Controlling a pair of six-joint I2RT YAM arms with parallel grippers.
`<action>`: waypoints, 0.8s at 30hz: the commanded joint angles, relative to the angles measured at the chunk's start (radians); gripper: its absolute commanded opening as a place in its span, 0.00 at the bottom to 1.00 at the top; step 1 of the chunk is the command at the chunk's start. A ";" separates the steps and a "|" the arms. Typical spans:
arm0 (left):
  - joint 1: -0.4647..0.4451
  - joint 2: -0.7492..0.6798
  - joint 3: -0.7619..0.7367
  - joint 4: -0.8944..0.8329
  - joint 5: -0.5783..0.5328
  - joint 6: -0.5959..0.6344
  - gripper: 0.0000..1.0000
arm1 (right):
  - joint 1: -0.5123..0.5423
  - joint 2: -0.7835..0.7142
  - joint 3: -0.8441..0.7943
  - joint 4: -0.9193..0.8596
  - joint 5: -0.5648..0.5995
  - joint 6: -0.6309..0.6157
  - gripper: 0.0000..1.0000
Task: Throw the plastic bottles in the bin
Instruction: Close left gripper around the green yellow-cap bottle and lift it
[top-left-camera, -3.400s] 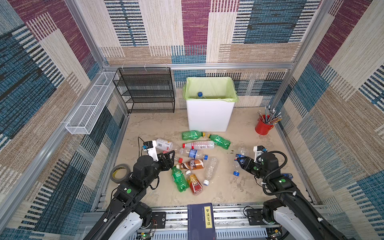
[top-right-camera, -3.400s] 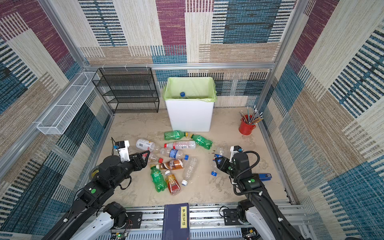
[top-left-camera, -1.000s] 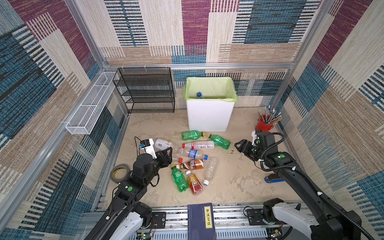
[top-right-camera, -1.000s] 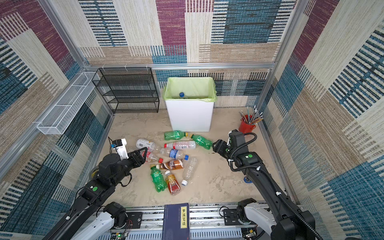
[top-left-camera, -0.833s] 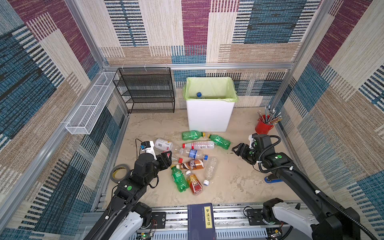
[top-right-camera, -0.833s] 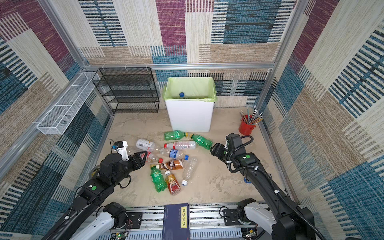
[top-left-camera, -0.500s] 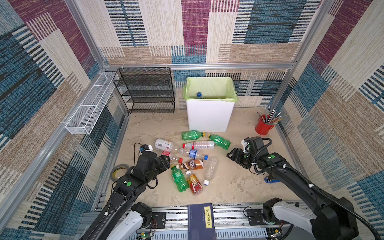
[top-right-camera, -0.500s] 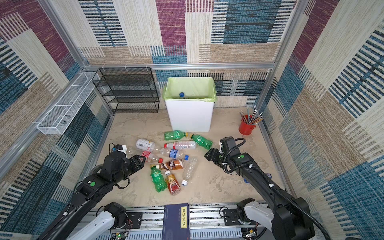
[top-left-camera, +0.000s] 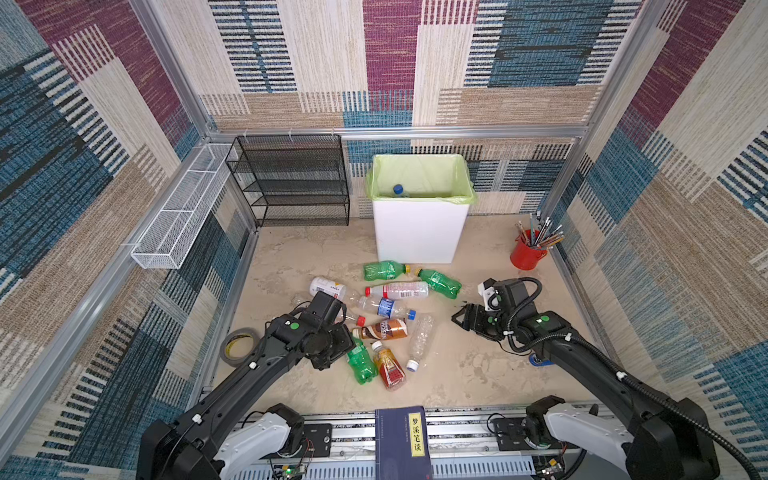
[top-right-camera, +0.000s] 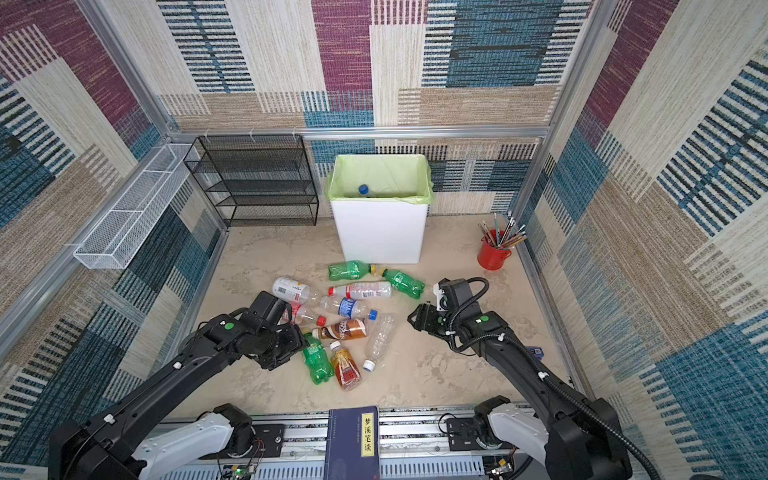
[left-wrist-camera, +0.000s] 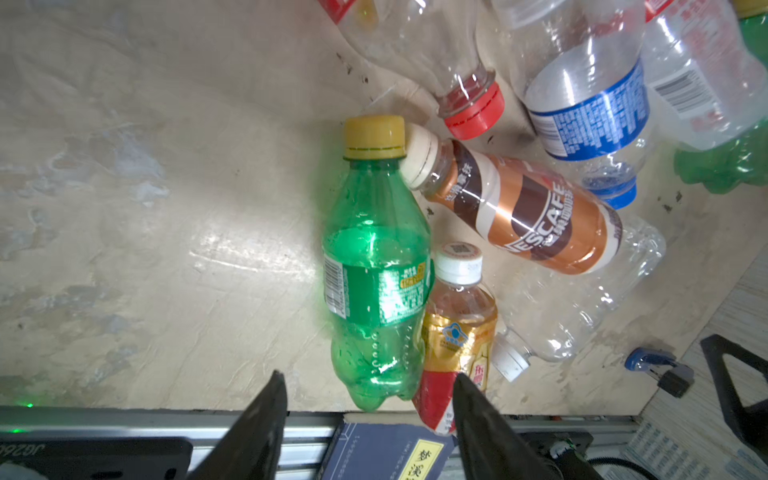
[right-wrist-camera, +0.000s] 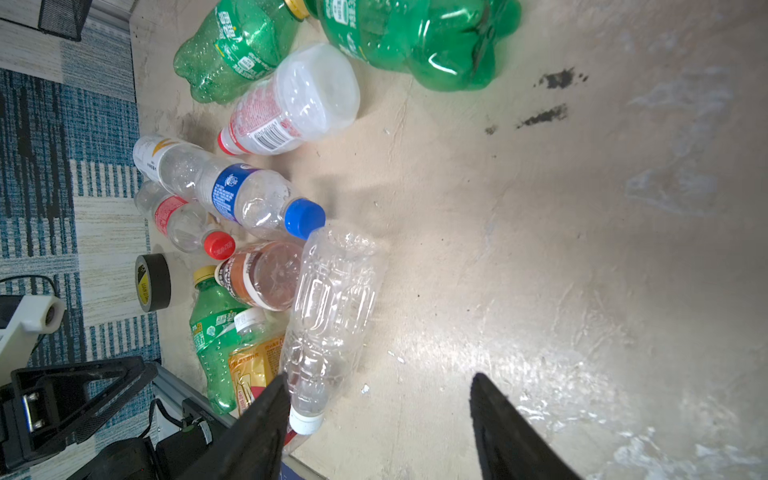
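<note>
— Where the left wrist camera looks down, what can we read?

— We read "NESCAFE" in white on the brown and copper bottle (left-wrist-camera: 523, 216). Its cream cap touches the neck of the green bottle (left-wrist-camera: 374, 266), whose label carries a barcode and small print we cannot make out.

— And the left gripper (left-wrist-camera: 368, 382)?

— Spread. The base of that green bottle shows between its fingertips, and we see it grip nothing. Just beside lies the amber bottle (left-wrist-camera: 457, 328), with a white cap and Chinese characters on a yellow and red label.

— The right gripper (right-wrist-camera: 380, 378)?

— Its jaws are also apart and empty, over the bare tabletop (right-wrist-camera: 540, 249). The clear unlabelled bottle (right-wrist-camera: 332, 307) lies beside one finger. Past it we see a blue-labelled bottle (right-wrist-camera: 245, 195), print too small to read.

— Where is the bin (top-left-camera: 419, 232)?

— By the back wall, well apart from both arms, with one blue-capped bottle (top-left-camera: 398, 190) inside. The others lie on the tabletop before it. At the front edge we see a dark blue book (top-left-camera: 401, 440) with Chinese characters on a yellow strip.
</note>
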 joint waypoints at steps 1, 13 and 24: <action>-0.027 0.025 0.006 -0.023 -0.008 -0.066 0.70 | 0.000 -0.014 -0.015 0.034 -0.025 -0.044 0.71; -0.114 0.186 -0.005 0.127 -0.057 -0.147 0.78 | -0.006 0.011 0.013 0.008 -0.038 -0.157 0.72; -0.118 0.259 -0.063 0.209 -0.062 -0.168 0.69 | -0.035 0.040 0.041 -0.002 -0.049 -0.199 0.72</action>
